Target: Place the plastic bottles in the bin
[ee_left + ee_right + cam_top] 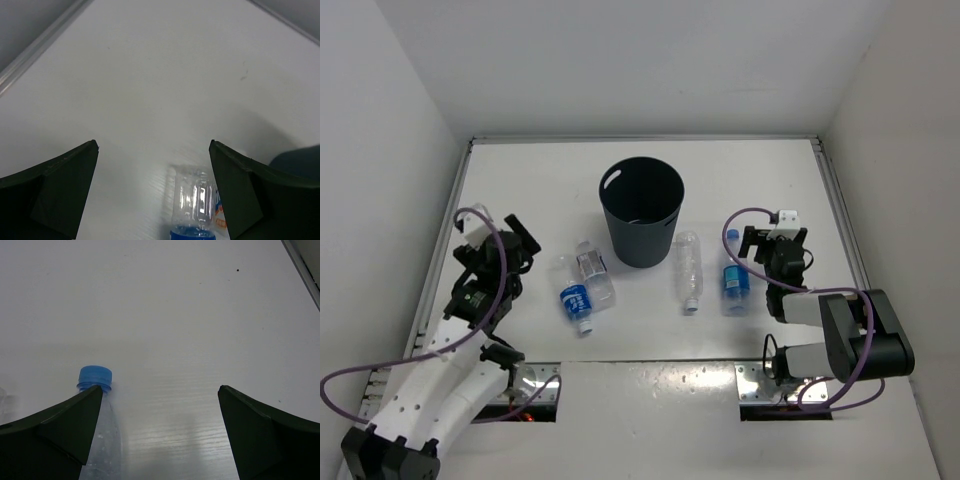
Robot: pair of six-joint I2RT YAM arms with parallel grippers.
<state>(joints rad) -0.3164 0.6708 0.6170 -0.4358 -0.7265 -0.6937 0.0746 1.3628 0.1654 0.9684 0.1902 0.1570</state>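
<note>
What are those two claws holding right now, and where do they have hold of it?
Nothing. The left gripper and the right gripper are both wide open, clamped on nothing.

The bin (641, 215), a dark grey-blue round basket with a cut-out slot near its rim, stands upright and open in the middle of the counter (650, 160). All four clear bottles lie on their sides nearer than it. On its left, the white-grey-label bottle (590, 265) and the left blue-label bottle (575, 299) lie touching in a narrow V. On its right, the unlabelled bottle (687, 262) points its white cap at the near edge. The right blue-label bottle (735, 281) lies just beside it, apart.
</note>
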